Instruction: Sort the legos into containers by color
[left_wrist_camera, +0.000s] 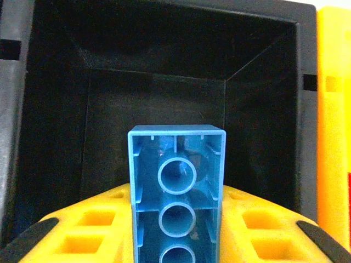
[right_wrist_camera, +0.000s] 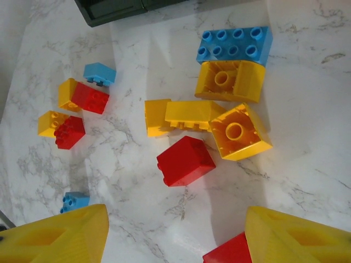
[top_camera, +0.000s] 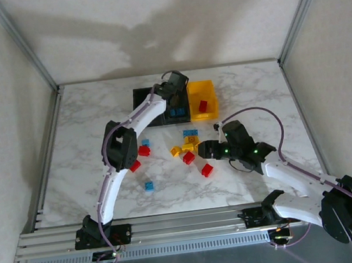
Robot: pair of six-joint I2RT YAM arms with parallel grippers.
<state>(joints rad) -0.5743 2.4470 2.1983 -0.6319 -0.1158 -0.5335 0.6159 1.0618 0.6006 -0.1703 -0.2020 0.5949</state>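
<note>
The left gripper [left_wrist_camera: 176,235] is pinched tight on a small blue plastic brick [left_wrist_camera: 176,175], holding it over the middle black plastic bin [left_wrist_camera: 55,120]; some blue bricks [top_camera: 176,113] already lie in that bin; one red brick [top_camera: 203,106] sits in the yellow plastic bin [top_camera: 204,88]; the right gripper [right_wrist_camera: 175,235] hangs half open and empty above the loose red, yellow and blue bricks [right_wrist_camera: 185,160] on the white marble table [right_wrist_camera: 307,164]; I think most of the sorting is not done yet.

Top external view: high behind the arm bases [top_camera: 102,233], facing down over the whole marble table [top_camera: 86,130]. Left wrist view: very close, peering into a black bin [left_wrist_camera: 164,60]. Right wrist view: near, looking down on loose legos [right_wrist_camera: 185,160], a cluster shared with top-view centre.
</note>
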